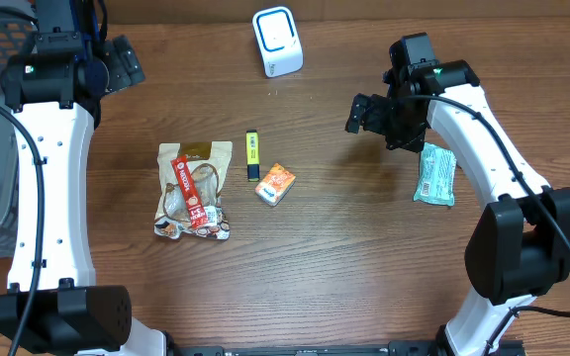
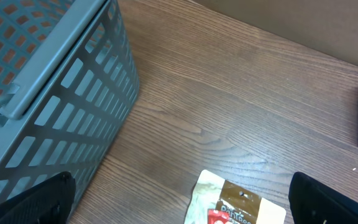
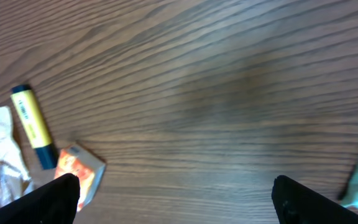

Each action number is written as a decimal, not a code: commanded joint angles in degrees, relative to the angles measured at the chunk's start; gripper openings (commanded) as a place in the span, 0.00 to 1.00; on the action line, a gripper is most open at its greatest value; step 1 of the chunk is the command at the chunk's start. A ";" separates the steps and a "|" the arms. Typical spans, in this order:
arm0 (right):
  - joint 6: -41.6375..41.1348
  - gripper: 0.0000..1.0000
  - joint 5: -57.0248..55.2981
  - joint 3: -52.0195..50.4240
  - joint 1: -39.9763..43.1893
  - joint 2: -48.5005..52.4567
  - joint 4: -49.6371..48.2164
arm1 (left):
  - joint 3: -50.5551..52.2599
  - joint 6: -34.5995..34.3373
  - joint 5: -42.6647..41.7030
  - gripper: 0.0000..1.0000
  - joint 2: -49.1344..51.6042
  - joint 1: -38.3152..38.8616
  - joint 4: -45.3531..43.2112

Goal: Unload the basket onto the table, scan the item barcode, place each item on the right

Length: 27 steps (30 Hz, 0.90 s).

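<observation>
- The task looks barely begun: judging from how things lie, no item has been picked up and nothing is presented to the scanner, a white unit standing at the far edge of the desk.
- The left tool is spread wide and grips nothing. It hangs near the grey basket at the left, and the top edge of the snack bag shows between its fingers in its wrist view.
- The right tool is also wide apart and empty. It hovers over bare wood right of centre.
- Four things could be the item, and the pictures do not say which is meant:
  - the snack bag, left of centre;
  - a yellow marker just beside it;
  - a small orange packet next to the marker's dark end;
  - a green packet lying flat by the right arm.
- All four rest on the desk, well apart from the scanner.
- No barcode can be read on any of them at this size.
- What is left, as a judgement, is nearly everything: choose an item, close on it, lift it, turn its barcode toward the scanner's face and hold it there.
</observation>
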<state>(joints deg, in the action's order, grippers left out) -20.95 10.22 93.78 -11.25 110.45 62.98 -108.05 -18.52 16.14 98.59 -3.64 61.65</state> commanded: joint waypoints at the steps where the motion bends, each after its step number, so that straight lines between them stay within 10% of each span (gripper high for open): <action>1: -0.11 1.00 -3.04 -0.22 0.07 0.24 -0.76 | -0.44 -0.81 0.76 1.00 0.55 0.04 -0.13; 27: -0.07 1.00 -6.54 -0.44 0.07 0.24 -3.48 | -0.44 -0.81 0.76 1.00 0.55 0.04 -0.13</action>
<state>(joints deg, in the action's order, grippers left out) -20.97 4.43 93.78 -11.25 110.45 59.70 -108.05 -18.52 16.14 98.59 -3.64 61.65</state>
